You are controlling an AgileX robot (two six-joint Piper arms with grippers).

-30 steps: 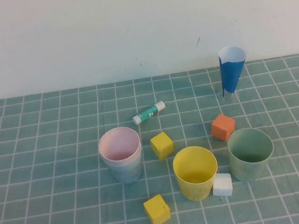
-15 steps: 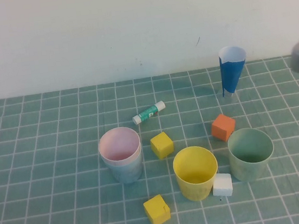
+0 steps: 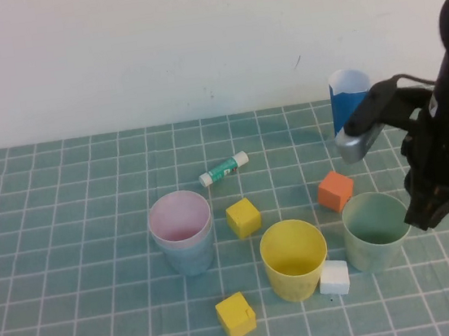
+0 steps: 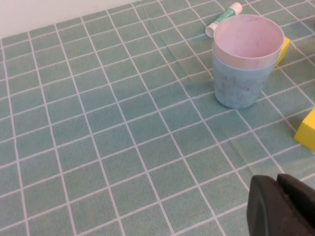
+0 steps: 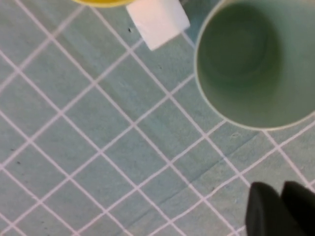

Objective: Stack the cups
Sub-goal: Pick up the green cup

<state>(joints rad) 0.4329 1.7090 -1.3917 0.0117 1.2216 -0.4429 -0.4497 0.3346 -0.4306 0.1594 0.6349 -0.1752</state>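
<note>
Now the right gripper (image 3: pixel 427 213) hangs just beside the green cup (image 3: pixel 376 230), jaws clenched on nothing; they should part and straddle its near rim before descending. Meanwhile the pink cup (image 3: pixel 180 217) sits nested in the blue cup (image 3: pixel 189 254) and the yellow cup (image 3: pixel 294 258) stands between, while the left gripper (image 4: pixel 283 206), jaws likewise closed and empty, idles high over the tabletop (image 3: pixel 69 236).

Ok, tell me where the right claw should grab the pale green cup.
Take the pale green cup by its open rim, from above on its right side, one finger inside the wall. It stands upright, and the right claw hovers there.
</note>
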